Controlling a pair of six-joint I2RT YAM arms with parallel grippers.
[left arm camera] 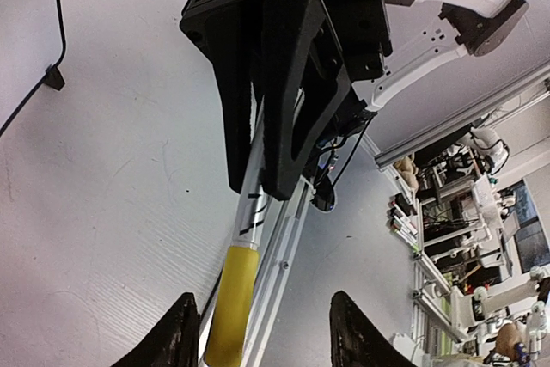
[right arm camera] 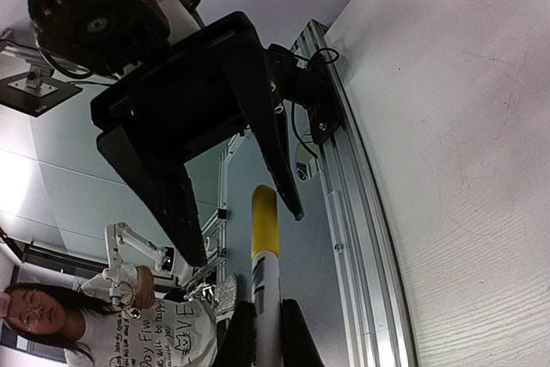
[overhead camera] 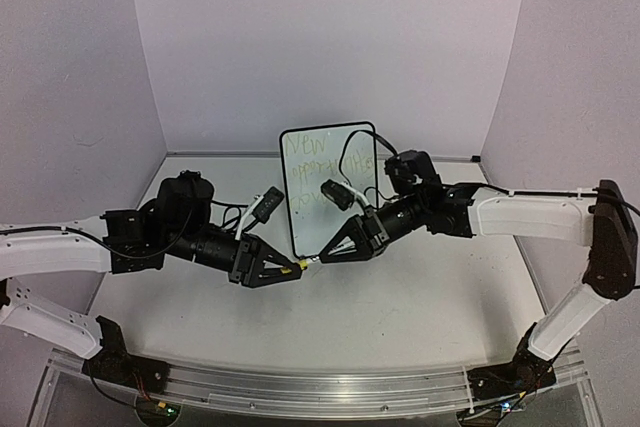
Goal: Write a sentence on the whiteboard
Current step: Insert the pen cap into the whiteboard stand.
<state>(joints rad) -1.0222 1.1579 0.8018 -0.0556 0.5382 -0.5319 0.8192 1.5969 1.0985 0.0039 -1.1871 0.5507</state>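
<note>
The whiteboard (overhead camera: 322, 229) stands upright at the far middle of the desk (overhead camera: 420, 302), close to the back wall, its white face turned toward the arms. The sentence (overhead camera: 312, 163) sits across nearly the full width of the upper and middle part of the board as faint yellow-green handwriting in about three short lines; the strokes are too thin to read beyond a few capitals in the top line. A black cable (overhead camera: 350, 151) from the right arm loops in front of the board's upper right part.

Both arms reach in toward the middle and meet low in front of the board, tip to tip. The right pincer (overhead camera: 322, 258) is clenched on the white barrel of a marker (right arm camera: 265, 285), which it holds pointing toward the left arm, yellow cap (left arm camera: 231, 305) outward. The left pincer (overhead camera: 297, 267) is released: its two fingers (left arm camera: 182, 333) stand well apart on either side of the cap, which lies nearer one finger than the other, and the far finger is plainly clear of it. Whether the near finger touches the cap cannot be told.

The marker is held above the desk surface and apart from the board. An aluminium rail (overhead camera: 300, 387) runs along the near edge of the desk
</note>
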